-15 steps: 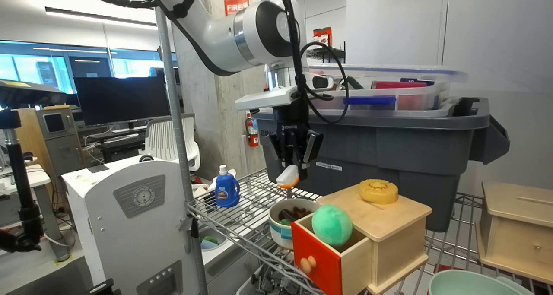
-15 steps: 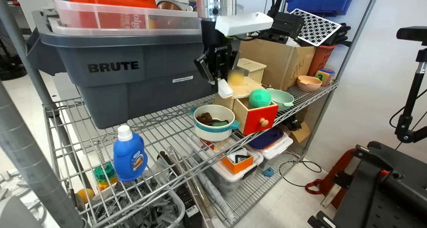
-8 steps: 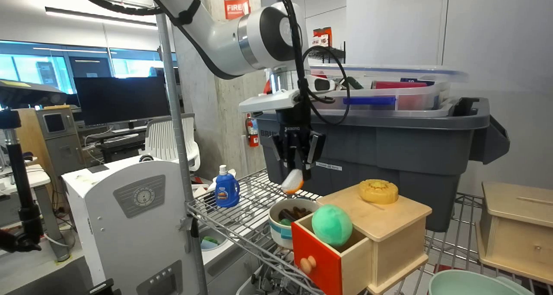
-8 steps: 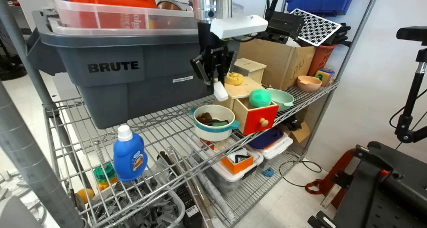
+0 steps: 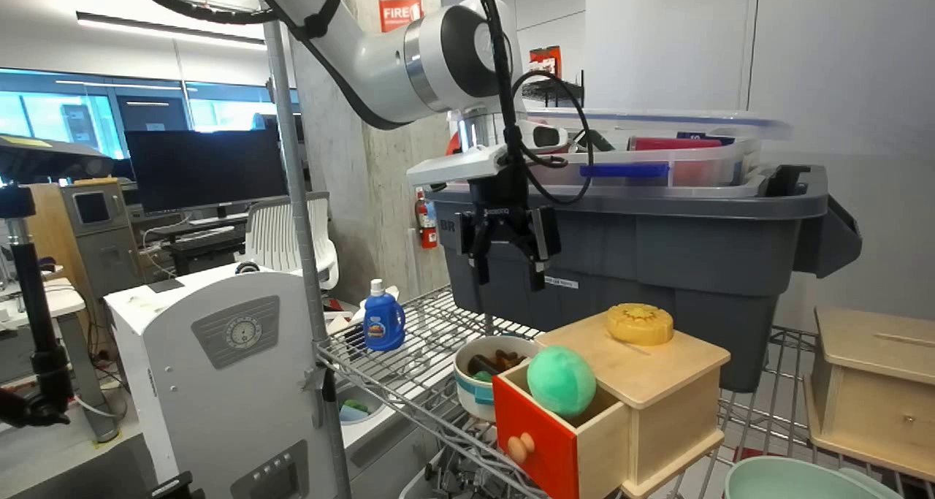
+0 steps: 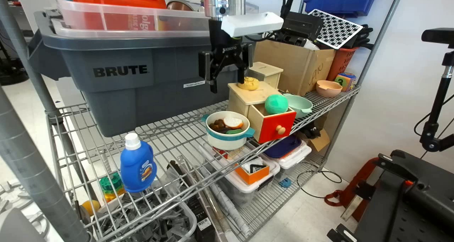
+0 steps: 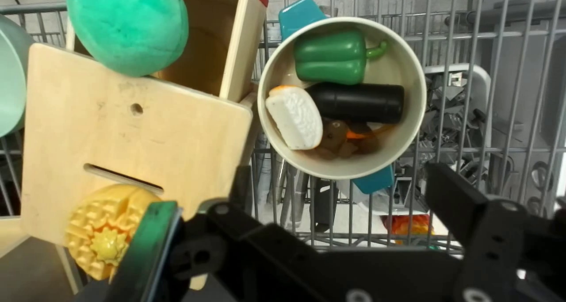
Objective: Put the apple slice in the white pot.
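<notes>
Apple slice [image 7: 295,117] is in the white pot [image 6: 227,144], tucked right up by the wall on the side nearest the wooden box [image 5: 681,404]. Wrist view shows it best: just beside a black cylinder [image 7: 362,102], with a green pepper [image 7: 330,59] and some brown bits [image 7: 334,136] in there too (brown stuff is too murky to name). The gripper [image 6: 227,84] hangs well above the pot, jaws standing wide apart. In both exterior views the box's red-fronted drawer [image 5: 539,448] is open, a green ball [image 5: 561,381] is sitting in it, and a yellow ring-like thing [image 5: 640,324] is on top of the box. There's also a blue jug [image 6: 138,167] standing upright on the wire shelf [image 6: 170,132], well apart from the pot, plus a big gray bin [image 6: 166,75] behind the pot.
</notes>
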